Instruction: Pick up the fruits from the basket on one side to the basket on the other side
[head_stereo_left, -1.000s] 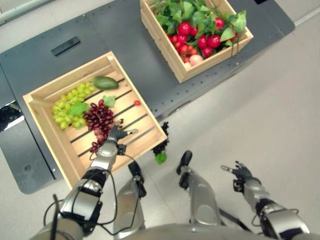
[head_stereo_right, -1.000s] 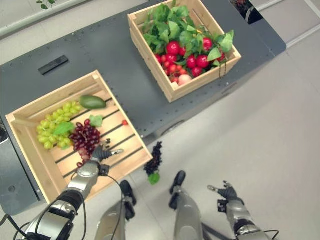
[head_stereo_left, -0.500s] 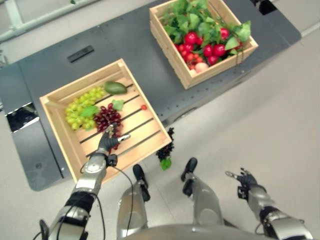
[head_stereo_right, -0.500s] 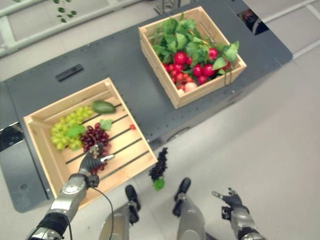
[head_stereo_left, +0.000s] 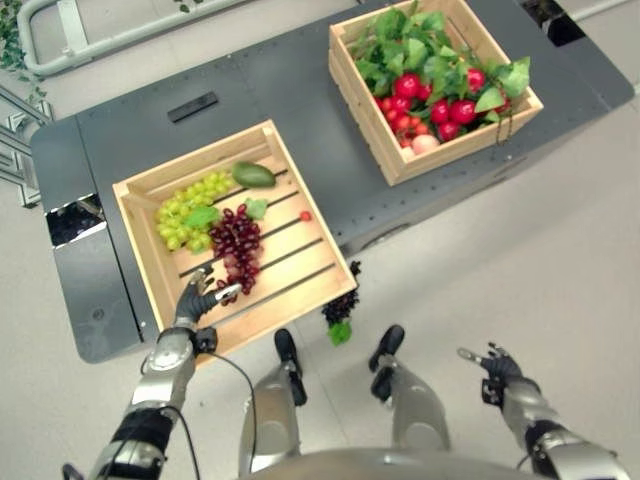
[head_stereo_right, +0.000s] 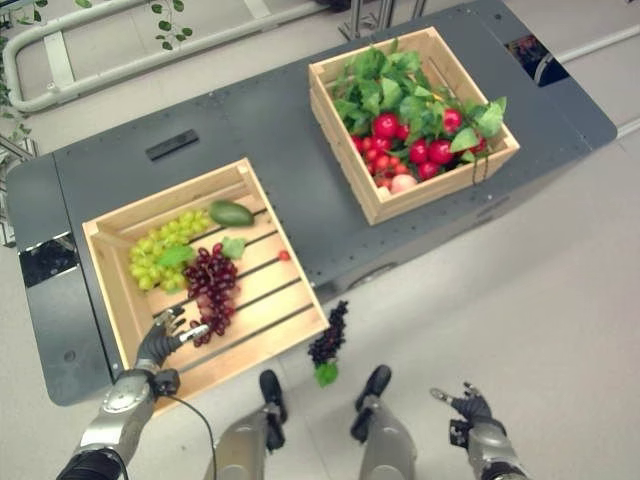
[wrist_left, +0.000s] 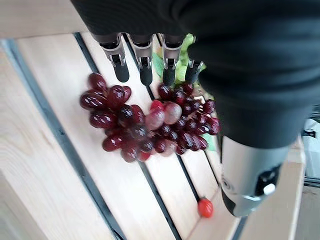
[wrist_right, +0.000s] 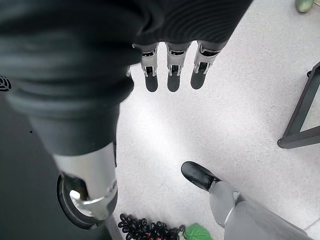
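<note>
A wooden crate (head_stereo_left: 143, 272) on the left of the grey table holds a bunch of dark red grapes (head_stereo_left: 237, 247), green grapes (head_stereo_left: 188, 205), a green fruit (head_stereo_left: 253, 174) and one small red fruit (head_stereo_left: 305, 215). My left hand (head_stereo_left: 193, 302) hovers open over the crate's near left part, its straight fingers (wrist_left: 145, 70) just short of the red grapes (wrist_left: 145, 125). A second crate (head_stereo_left: 455, 150) at the back right is full of red fruits (head_stereo_left: 440, 108) and green leaves. My right hand (head_stereo_left: 497, 364) hangs open low over the floor, its fingers (wrist_right: 172, 75) straight and holding nothing.
A dark grape bunch with a leaf (head_stereo_left: 342, 309) lies on the floor below the table's front edge, by the left crate's near right corner. A black flat piece (head_stereo_left: 192, 106) lies on the table (head_stereo_left: 300, 100) behind the left crate. Metal railing (head_stereo_left: 60, 30) runs along the far left.
The camera has shifted, so the whole scene sits further right and down. My left hand has drawn back from the lower end of the red grapes toward the crate's near left edge.
</note>
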